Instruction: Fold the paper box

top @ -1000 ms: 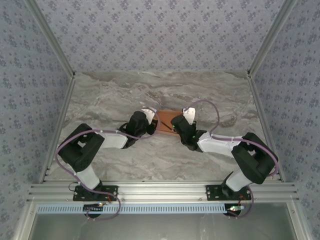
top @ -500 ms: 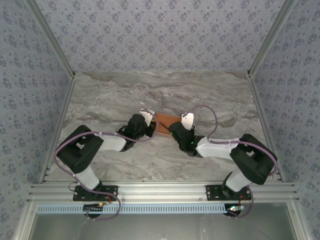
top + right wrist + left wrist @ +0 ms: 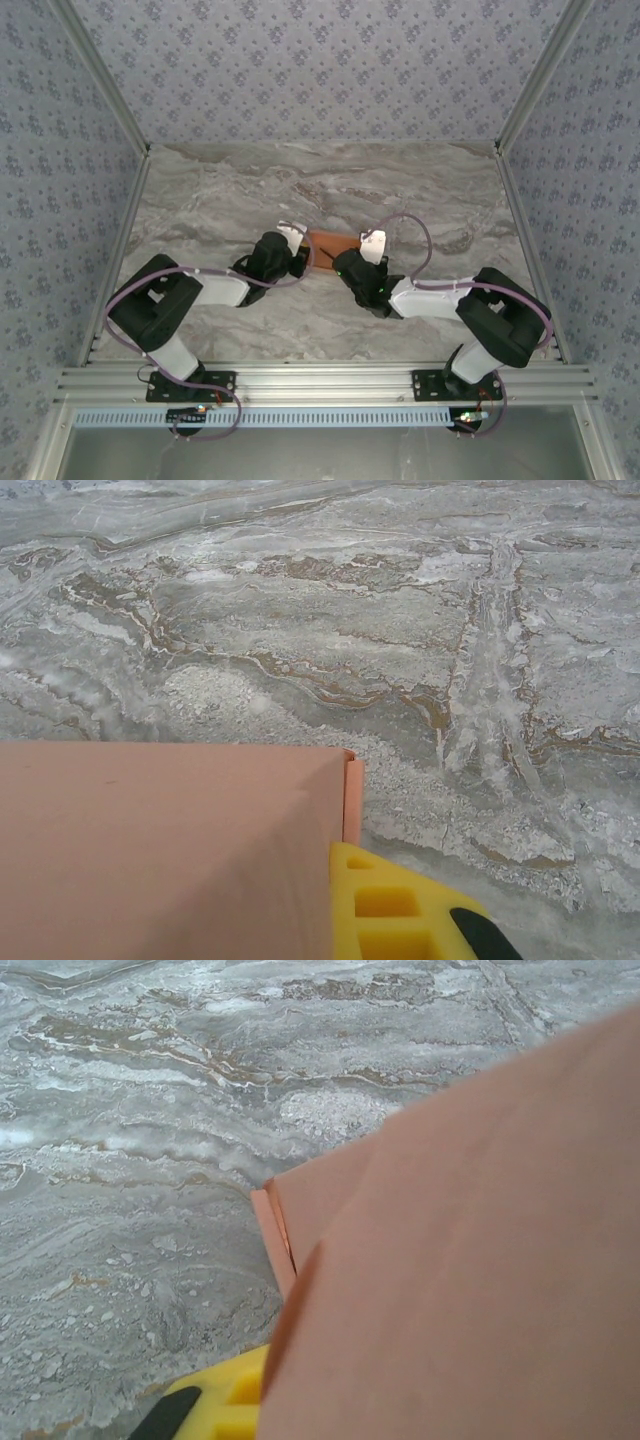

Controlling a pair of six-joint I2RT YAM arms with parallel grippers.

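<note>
Light, crease-prone paper box [image 3: 326, 242], best pinched by its edges — left end effector [image 3: 302, 251] and right end effector [image 3: 341, 259] both closed.

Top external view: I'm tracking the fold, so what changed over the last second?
The right gripper swung left and nearer its base; the left gripper drew back slightly. The paper box between them shifted a little nearer to the arms. Both stay shut on its ends.
</note>
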